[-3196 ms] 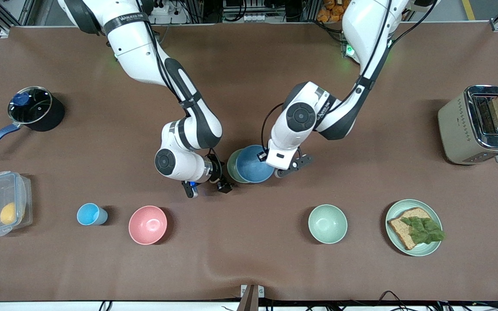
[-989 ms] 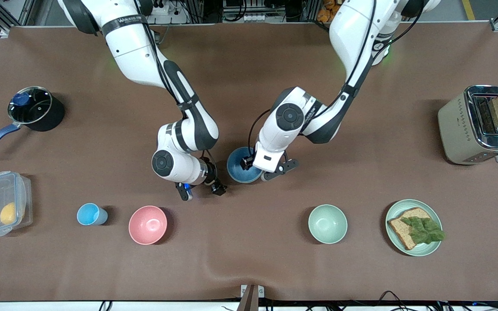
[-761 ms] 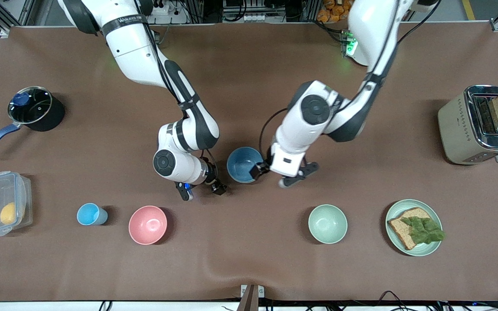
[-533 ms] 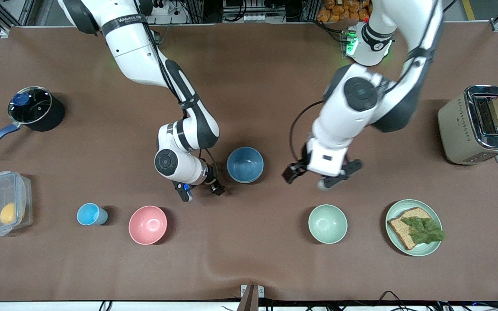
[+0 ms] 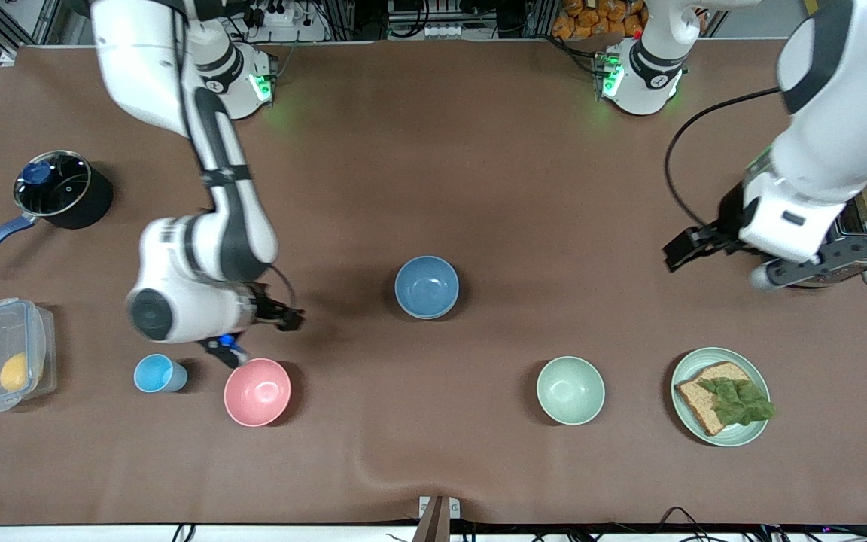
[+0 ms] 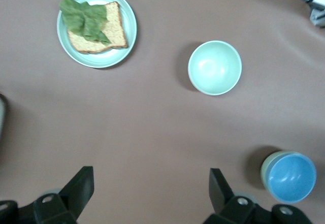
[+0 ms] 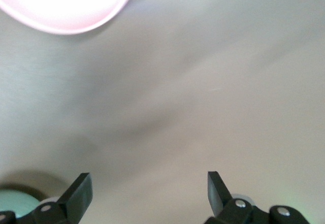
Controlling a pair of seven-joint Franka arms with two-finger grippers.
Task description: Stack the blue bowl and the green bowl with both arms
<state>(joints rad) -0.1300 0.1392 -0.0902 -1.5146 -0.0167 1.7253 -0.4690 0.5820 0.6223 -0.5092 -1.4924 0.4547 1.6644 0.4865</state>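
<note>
bowls first: the blue bowl (image 5: 427, 287) sits mid-table, nested inside the green bowl (image 6: 268, 161), whose sage rim shows as a thin crescent around it in the left wrist view. the stack looks done, so what remains is probably just clearing the arms away.

neither gripper is near it. the right gripper (image 5: 257, 333) hangs toward the right arm's end of the table, over bare table just by the pink bowl (image 5: 257, 391), jaws wide apart and empty. the left gripper (image 5: 723, 260) is up by the toaster (image 5: 832, 226) at the left arm's end, well apart from the stack, also spread wide with nothing in it. the right one looks the closer of the two; a round bowl offers no long axis to line up with.

surface is a plain brown table (image 5: 433, 150), slightly rippled along the edge nearest the front camera. also on it: a mint bowl (image 5: 570, 390), a plate (image 5: 755, 433) with bread and lettuce, a small cup (image 5: 155, 373), a clear box (image 5: 3, 354) and a pot (image 5: 61, 190).
</note>
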